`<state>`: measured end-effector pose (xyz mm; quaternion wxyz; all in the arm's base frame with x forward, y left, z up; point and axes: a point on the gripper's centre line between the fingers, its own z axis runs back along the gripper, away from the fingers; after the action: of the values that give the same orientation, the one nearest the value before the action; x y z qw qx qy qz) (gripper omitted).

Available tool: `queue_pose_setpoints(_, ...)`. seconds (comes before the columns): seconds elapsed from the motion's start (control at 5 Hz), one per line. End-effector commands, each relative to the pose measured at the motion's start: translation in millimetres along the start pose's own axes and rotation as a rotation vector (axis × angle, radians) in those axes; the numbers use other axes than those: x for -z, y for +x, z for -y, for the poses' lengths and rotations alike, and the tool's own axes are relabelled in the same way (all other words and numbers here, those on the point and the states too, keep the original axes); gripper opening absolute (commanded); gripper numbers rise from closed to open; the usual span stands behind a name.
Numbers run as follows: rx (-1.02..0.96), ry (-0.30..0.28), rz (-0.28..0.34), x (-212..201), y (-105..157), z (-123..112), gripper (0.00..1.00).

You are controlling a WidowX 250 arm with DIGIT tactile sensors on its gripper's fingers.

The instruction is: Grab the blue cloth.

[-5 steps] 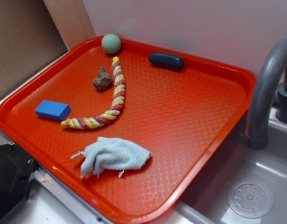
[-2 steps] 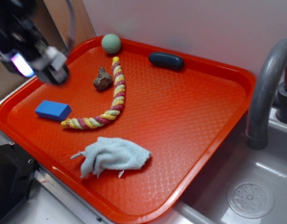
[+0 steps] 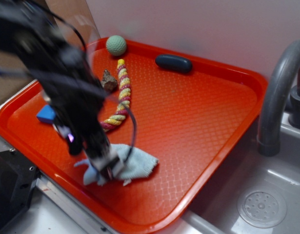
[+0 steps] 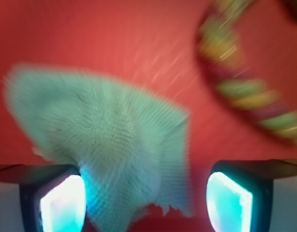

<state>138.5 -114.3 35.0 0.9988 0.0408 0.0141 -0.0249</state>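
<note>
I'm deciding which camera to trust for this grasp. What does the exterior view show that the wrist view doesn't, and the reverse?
Only the exterior view shows the whole orange tray, green ball, rock, dark oval object, blue block, and faucet. Only the wrist view shows the fingers spread apart, open. Both show the blue cloth and the rope toy.
</note>
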Motion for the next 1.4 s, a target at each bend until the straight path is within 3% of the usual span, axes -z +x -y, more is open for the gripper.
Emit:
queue_pose_setpoints(0.0,0.127,-0.075,0.017,11.0,3.9,10.2,0.00)
queue_pose_setpoints(0.4,0.106,-0.111,0.018,9.9,8.0,-0.6,0.00)
queue_pose_setpoints(0.6,0.112,-0.122,0.061,-8.2,12.4,-18.2,0.00)
queue_pose_setpoints(0.8,0.037,-0.187,0.179,-53.2,32.5,-75.1,0.00)
queue_pose_setpoints(1.0,-0.029,-0.154,0.253,-101.9,40.3,-129.5,0.00)
queue_pose_setpoints(1.2,-0.181,-0.106,0.281,-150.3,36.9,-173.1,0.00)
